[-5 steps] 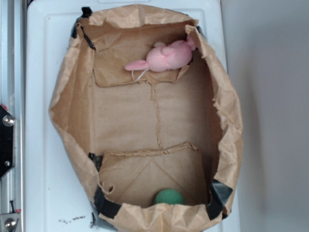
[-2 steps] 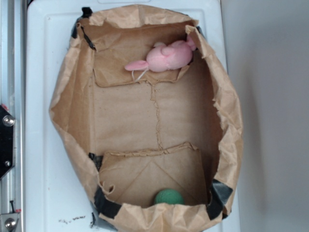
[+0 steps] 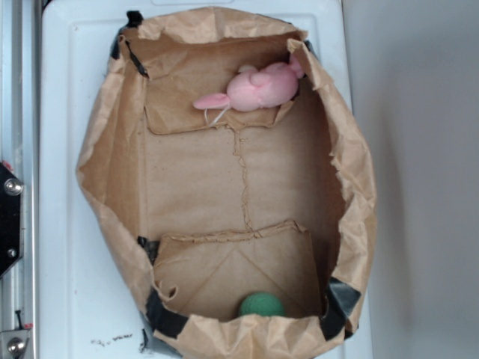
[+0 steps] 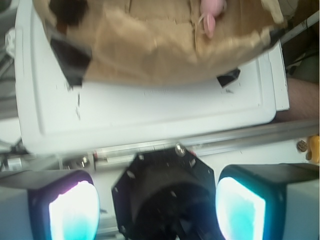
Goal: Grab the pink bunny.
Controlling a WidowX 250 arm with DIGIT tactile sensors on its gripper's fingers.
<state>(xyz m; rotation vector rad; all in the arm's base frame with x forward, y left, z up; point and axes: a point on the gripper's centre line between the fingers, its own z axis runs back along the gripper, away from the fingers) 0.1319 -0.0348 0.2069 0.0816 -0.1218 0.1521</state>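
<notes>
Gripper (image 4: 157, 197): it is being seen only in the wrist view, at the near edge; the two pads (image 4: 74, 210) are being held wide apart with nothing between them, so the claw is released and empty. In the exterior view no arm is being shown.
Tray (image 3: 60, 187): the white surface is lying between the gripper and the bag, and is being left bare on its near strip in the wrist view.
Bag (image 3: 112, 149): the brown paper bag is being held open with its walls flared out; black tape is being seen at its corners.
Ball (image 3: 261, 304): a green ball is resting at one end of the bag floor, well apart from the bunny.
Bunny (image 3: 258, 87): the pink toy is lying on its side at the opposite end of the bag, against the paper wall, one ear stretched toward the middle; in the wrist view it is being seen at the far edge.
Progress: nothing is being judged as done; the approach over the bag, the descent and the closing on the bunny are all being left to do.
</notes>
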